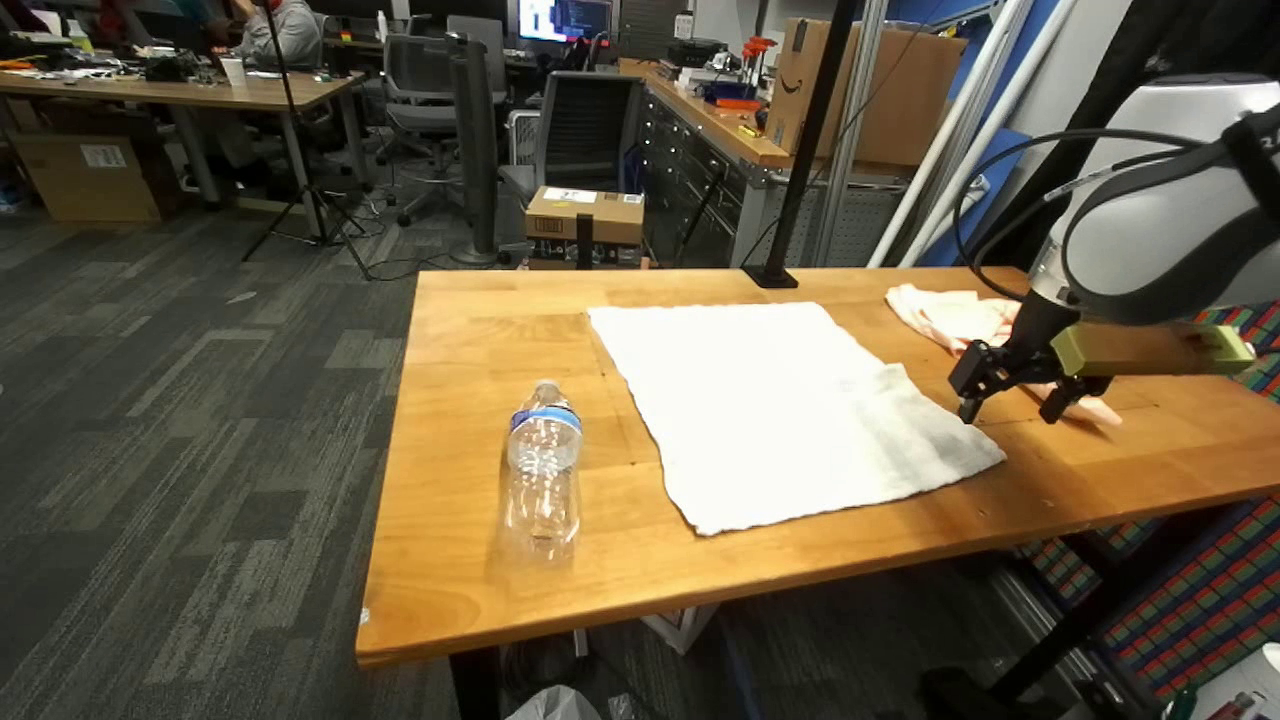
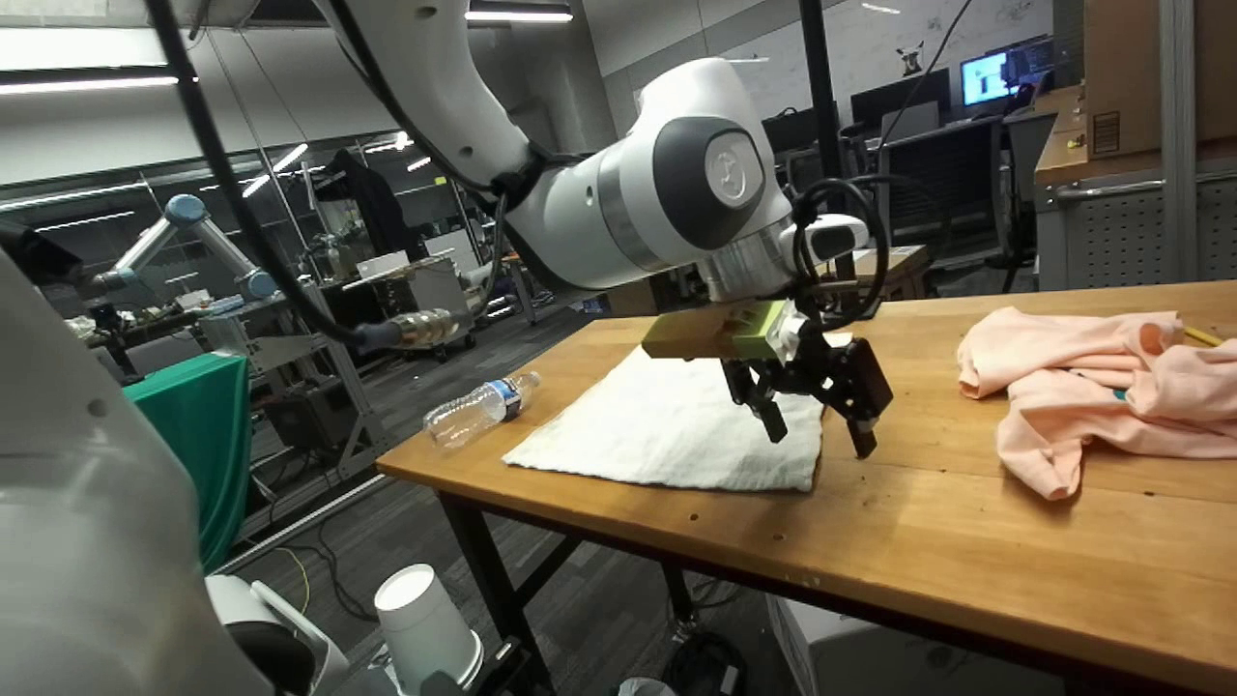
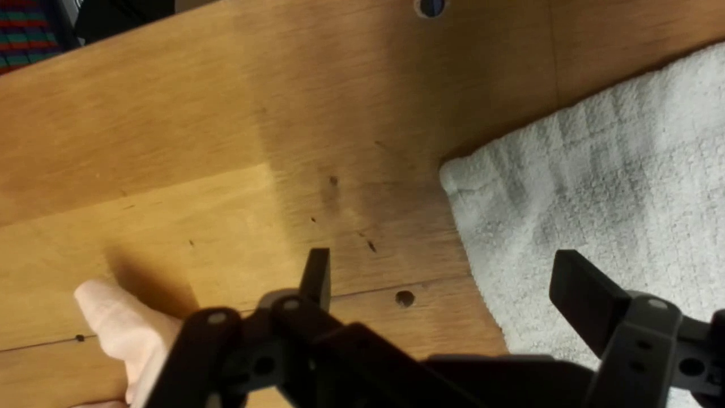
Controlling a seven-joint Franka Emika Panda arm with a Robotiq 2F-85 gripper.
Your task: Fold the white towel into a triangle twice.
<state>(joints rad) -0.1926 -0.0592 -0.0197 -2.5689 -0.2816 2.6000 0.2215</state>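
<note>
Tabletop [image 1: 470, 340], towel [image 1: 770, 410] corner toward gripper [image 1: 1010, 412]

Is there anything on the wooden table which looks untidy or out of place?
Yes: the clear plastic bottle with a blue label lies on its side instead of standing, and the peach-coloured fabric is rumpled, while the white cloth towel is spread mostly flat.

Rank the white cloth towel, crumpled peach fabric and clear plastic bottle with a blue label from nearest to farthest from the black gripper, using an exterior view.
In an exterior view:
1. White cloth towel: its edge close by the black gripper.
2. Crumpled peach fabric: toward picture right.
3. Clear plastic bottle: farthest, lying toward picture left, past the towel.
</note>
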